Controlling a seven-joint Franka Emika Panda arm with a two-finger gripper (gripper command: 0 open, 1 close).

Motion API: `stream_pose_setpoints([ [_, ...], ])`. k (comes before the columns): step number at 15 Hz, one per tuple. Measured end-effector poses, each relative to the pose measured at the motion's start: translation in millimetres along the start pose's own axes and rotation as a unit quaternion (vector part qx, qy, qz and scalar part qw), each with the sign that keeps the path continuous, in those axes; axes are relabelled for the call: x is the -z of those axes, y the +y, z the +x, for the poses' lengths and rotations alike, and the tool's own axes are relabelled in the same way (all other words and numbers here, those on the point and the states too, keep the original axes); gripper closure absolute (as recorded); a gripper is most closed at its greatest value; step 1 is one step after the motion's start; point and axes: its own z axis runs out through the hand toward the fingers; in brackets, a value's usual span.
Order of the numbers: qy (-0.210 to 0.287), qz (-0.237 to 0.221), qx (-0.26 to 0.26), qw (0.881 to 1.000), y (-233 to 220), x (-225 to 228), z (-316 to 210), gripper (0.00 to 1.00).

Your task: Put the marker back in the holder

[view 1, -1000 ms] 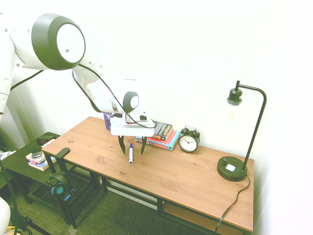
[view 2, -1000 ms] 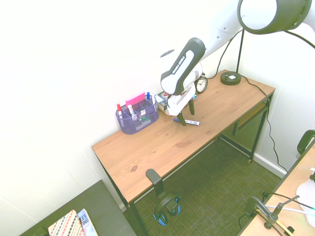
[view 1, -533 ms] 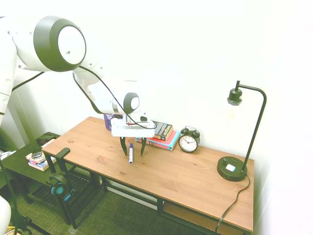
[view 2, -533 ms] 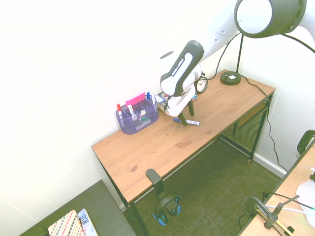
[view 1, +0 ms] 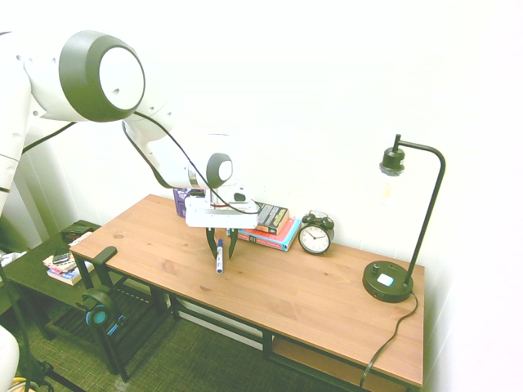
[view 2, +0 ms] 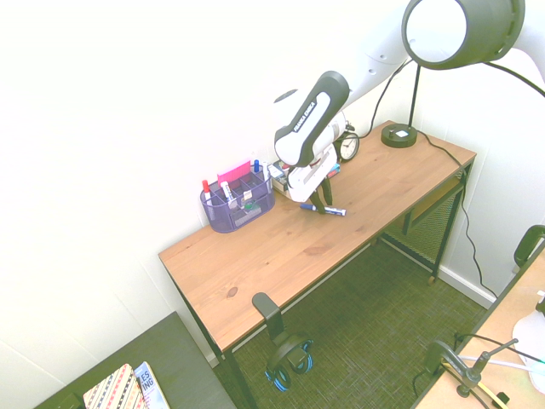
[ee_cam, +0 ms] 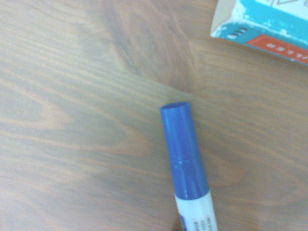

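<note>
Marker (view 1: 218, 255): lies flat on the wooden desk (view 1: 286, 294), near the middle of its back half, just in front of the stack of books (view 1: 270, 226)
Marker in the second exterior view (view 2: 324, 209): shows full length, a white barrel with blue at both ends, lying beside the foot of the arm
Marker in the wrist view (ee_cam: 185, 161): only the blue cap and the start of the white barrel show, sharp against the wood grain, with small print on the barrel
Claw (view 1: 221, 244): points almost straight down over the marker, its two dark fingers drawn in close on either side of the barrel; whether they already press it I cannot tell
Holder (view 2: 238, 203): purple mesh box at the back of the desk by the wall, with pens and a pink block standing in it; well apart from the marker
Holder in the first exterior view (view 1: 185, 200): mostly hidden behind the arm, only a purple edge shows
Books in the wrist view (ee_cam: 262, 26): one corner shows, teal and red
Clock (view 1: 315, 234): black alarm clock right of the books, plain only in the first exterior view
Lamp (view 1: 404, 224): black desk lamp at the far end of the desk
Headphones (view 2: 288, 358): hang under the near desk edge
</note>
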Motion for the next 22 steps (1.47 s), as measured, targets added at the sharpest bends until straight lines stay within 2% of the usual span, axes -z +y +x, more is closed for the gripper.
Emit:
stream_pose_setpoints([
  [8,-0.009,0.003,-0.002,1.0,1,7,4,1.0],
  [10,0.001,0.008,-0.006,1.0,4,13,7,1.0],
  [13,0.041,0.032,-0.016,0.998,26,33,0,1.0],
  [16,0.103,0.059,-0.017,0.993,39,65,-32,1.0],
  [22,0.208,0.105,-0.012,0.972,9,156,-142,1.0],
])
